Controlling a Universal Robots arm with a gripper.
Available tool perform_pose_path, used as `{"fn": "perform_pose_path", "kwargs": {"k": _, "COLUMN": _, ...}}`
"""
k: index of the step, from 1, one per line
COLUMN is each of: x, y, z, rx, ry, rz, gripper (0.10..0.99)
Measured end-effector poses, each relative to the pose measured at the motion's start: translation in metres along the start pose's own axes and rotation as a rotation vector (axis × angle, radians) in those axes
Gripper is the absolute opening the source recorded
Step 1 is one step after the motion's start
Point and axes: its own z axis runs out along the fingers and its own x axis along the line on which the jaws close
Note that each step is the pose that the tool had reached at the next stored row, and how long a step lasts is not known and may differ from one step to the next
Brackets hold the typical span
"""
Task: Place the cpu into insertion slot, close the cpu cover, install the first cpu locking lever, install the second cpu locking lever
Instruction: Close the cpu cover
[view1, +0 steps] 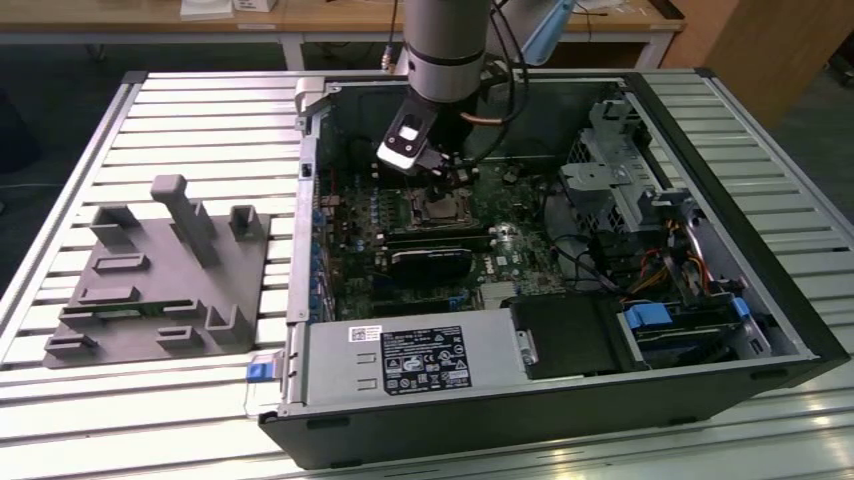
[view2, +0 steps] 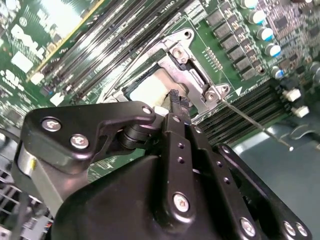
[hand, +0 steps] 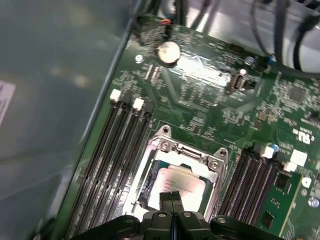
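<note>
The cpu (hand: 184, 184) lies in the socket on the green motherboard, its pale metal top showing through the window of the cpu cover (hand: 177, 149). The silver cover frame (view2: 196, 75) appears to lie flat around the chip (view2: 149, 91). A thin wire locking lever (view2: 257, 124) sticks out from the socket's corner over the memory slots. My gripper (hand: 171, 197) hovers just above the chip's edge with both black fingers pressed together and nothing between them, as the second wrist view (view2: 175, 99) confirms. In the exterior view the gripper (view1: 441, 178) hangs over the socket (view1: 438, 207) inside the open computer case.
Black memory slots (hand: 117, 150) flank the socket on both sides. A black card (view1: 430, 262) and the power supply (view1: 414, 360) lie nearer the case front, drive cages and cables (view1: 641, 220) at the exterior view's right. A grey fixture (view1: 160, 290) rests on the slatted table.
</note>
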Motion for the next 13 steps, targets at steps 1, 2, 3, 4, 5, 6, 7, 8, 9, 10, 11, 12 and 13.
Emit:
{"fn": "perform_pose_path", "kwargs": {"k": 1, "x": 0.0000, "y": 0.0000, "z": 0.0001, "rx": 0.000, "ry": 0.0007, "rz": -0.020, "gripper": 0.106}}
{"fn": "perform_pose_path", "kwargs": {"k": 2, "x": 0.0000, "y": 0.0000, "z": 0.0002, "rx": 0.001, "ry": 0.0013, "rz": -0.038, "gripper": 0.106}}
{"fn": "perform_pose_path", "kwargs": {"k": 3, "x": 0.0000, "y": 0.0000, "z": 0.0002, "rx": 0.001, "ry": 0.0019, "rz": -0.056, "gripper": 0.106}}
{"fn": "perform_pose_path", "kwargs": {"k": 4, "x": 0.0000, "y": -0.0001, "z": 0.0004, "rx": 0.001, "ry": 0.0025, "rz": -0.074, "gripper": 0.106}}
{"fn": "perform_pose_path", "kwargs": {"k": 5, "x": 0.0000, "y": -0.0001, "z": 0.0005, "rx": 0.002, "ry": 0.0032, "rz": -0.091, "gripper": 0.106}}
{"fn": "perform_pose_path", "kwargs": {"k": 6, "x": 0.0000, "y": 0.0000, "z": 0.0007, "rx": 0.002, "ry": 0.0039, "rz": -0.110, "gripper": 0.106}}
{"fn": "perform_pose_path", "kwargs": {"k": 7, "x": 0.0000, "y": 0.0000, "z": 0.0008, "rx": 0.002, "ry": 0.0045, "rz": -0.127, "gripper": 0.106}}
{"fn": "perform_pose_path", "kwargs": {"k": 8, "x": 0.0000, "y": 0.0000, "z": 0.0009, "rx": 0.003, "ry": 0.0051, "rz": -0.145, "gripper": 0.106}}
{"fn": "perform_pose_path", "kwargs": {"k": 9, "x": 0.0000, "y": 0.0000, "z": 0.0011, "rx": 0.003, "ry": 0.0058, "rz": -0.165, "gripper": 0.106}}
{"fn": "perform_pose_path", "kwargs": {"k": 10, "x": 0.0000, "y": -0.0001, "z": 0.0012, "rx": 0.003, "ry": 0.0064, "rz": -0.183, "gripper": 0.106}}
{"fn": "perform_pose_path", "kwargs": {"k": 11, "x": 0.0000, "y": -0.0001, "z": 0.0013, "rx": 0.003, "ry": 0.0071, "rz": -0.201, "gripper": 0.106}}
{"fn": "perform_pose_path", "kwargs": {"k": 12, "x": 0.0000, "y": -0.0001, "z": 0.0014, "rx": 0.004, "ry": 0.0077, "rz": -0.219, "gripper": 0.106}}
{"fn": "perform_pose_path", "kwargs": {"k": 13, "x": 0.0000, "y": -0.0001, "z": 0.0016, "rx": 0.004, "ry": 0.0083, "rz": -0.237, "gripper": 0.106}}
